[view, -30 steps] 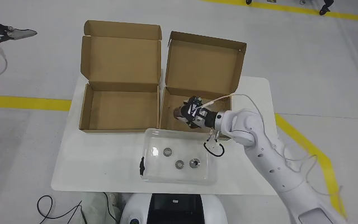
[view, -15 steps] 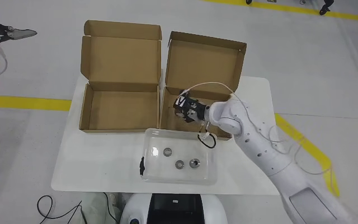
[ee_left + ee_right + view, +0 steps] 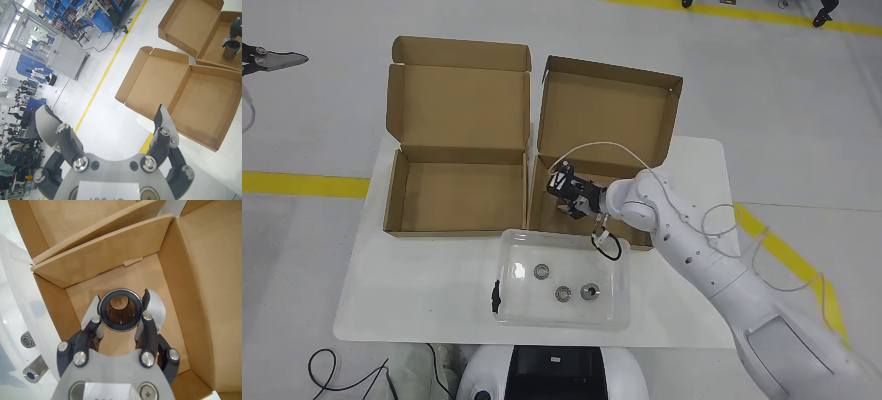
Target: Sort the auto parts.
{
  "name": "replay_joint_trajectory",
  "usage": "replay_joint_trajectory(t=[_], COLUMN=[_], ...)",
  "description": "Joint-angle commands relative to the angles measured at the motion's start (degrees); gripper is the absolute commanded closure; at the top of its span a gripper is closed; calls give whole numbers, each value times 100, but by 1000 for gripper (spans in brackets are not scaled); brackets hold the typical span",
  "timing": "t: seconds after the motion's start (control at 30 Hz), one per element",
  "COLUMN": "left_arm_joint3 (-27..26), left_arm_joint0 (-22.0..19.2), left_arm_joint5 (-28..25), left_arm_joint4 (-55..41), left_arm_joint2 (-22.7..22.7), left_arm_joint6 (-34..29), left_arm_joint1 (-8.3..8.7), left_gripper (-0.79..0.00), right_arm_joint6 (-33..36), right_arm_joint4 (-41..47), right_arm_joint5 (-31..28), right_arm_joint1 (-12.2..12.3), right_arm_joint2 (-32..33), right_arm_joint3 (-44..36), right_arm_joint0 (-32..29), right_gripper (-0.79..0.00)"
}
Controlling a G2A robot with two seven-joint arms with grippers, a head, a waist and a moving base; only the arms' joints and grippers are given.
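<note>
Right wrist view: right gripper (image 3: 122, 296) clamps a hollow metal cylinder (image 3: 121, 329); left gripper (image 3: 102, 113) gapes.

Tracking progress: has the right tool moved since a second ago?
Yes. Seen from above, the right tool with its bearing shifted within the right box toward the left box.

Plain brown on the cardboard box (image 3: 602, 120) behind the clear tray (image 3: 522, 302) and on the second box (image 3: 457, 195) alongside. White on the table (image 3: 692, 180) under the tray. Silver-grey on the small parts (image 3: 563, 293) inside it. Black end ring, silver rim on the bearing (image 3: 121, 325). White tips, black links on the right gripper (image 3: 122, 299).
</note>
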Motion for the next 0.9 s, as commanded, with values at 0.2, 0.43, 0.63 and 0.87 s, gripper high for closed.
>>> replay_joint_trajectory(t=[0.2, 0.43, 0.63, 0.87], left_arm_joint3=[0, 0, 0, 0], left_arm_joint0=[0, 0, 0, 0], left_arm_joint5=[0, 0, 0, 0], left_arm_joint4=[0, 0, 0, 0], left_arm_joint2=[0, 0, 0, 0], left_arm_joint6=[0, 0, 0, 0], left_arm_joint1=[0, 0, 0, 0], left_gripper=[-785, -785, -785, -785], right_arm_joint6=[-18, -176, -186, -58], right_arm_joint4=[-27, -4, -147, -341], right_arm_joint5=[-24, -123, -178, -325], right_arm_joint1=[-125, -165, -53, 205], right_arm_joint2=[-128, -87, 171, 692], right_arm_joint3=[304, 372, -149, -1498], right_arm_joint0=[130, 143, 5, -531], right_gripper=[-431, -462, -493, -582])
